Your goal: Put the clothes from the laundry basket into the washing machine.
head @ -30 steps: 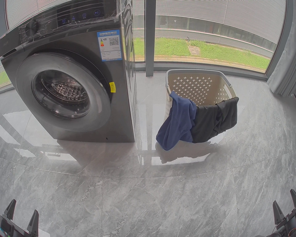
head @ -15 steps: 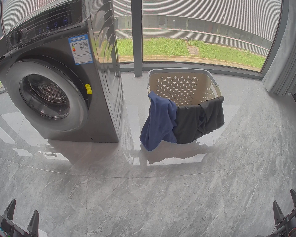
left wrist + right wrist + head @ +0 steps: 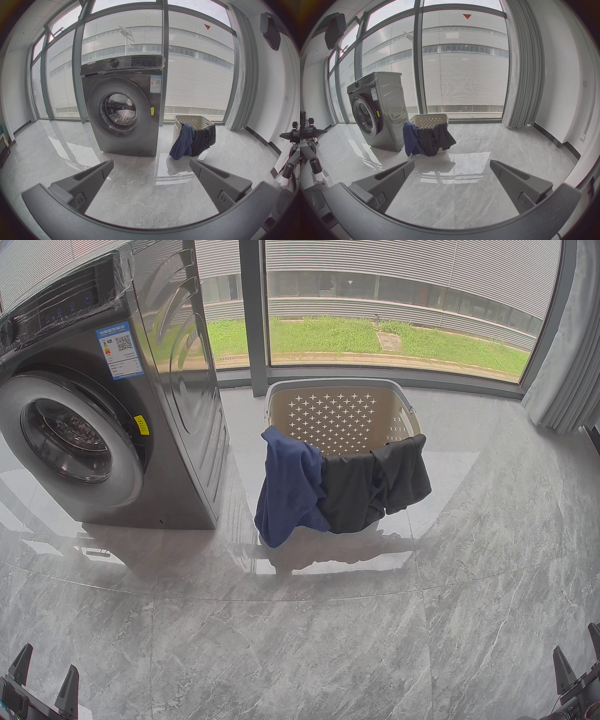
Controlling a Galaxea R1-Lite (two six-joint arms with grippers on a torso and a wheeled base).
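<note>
A cream laundry basket [image 3: 340, 412] stands on the floor by the window. A blue garment [image 3: 287, 487] and a black garment [image 3: 369, 480] hang over its near rim. To its left stands a grey washing machine [image 3: 181, 421] with its round door [image 3: 69, 440] shut. My left gripper [image 3: 44, 674] sits low at the near left, open and holding nothing, far from the basket [image 3: 193, 122]. My right gripper [image 3: 578, 655] sits low at the near right, open too, with the basket [image 3: 429, 120] and the clothes [image 3: 428, 140] well ahead of it.
Glossy grey tile floor [image 3: 300, 640] stretches between me and the basket. Floor-to-ceiling windows [image 3: 387, 302] run behind it, with a window post [image 3: 253, 321] and a grey curtain [image 3: 565, 377] at the far right.
The head view has swung to the right, so the washer and basket sit further left in the picture. Both grippers hold the same place.
</note>
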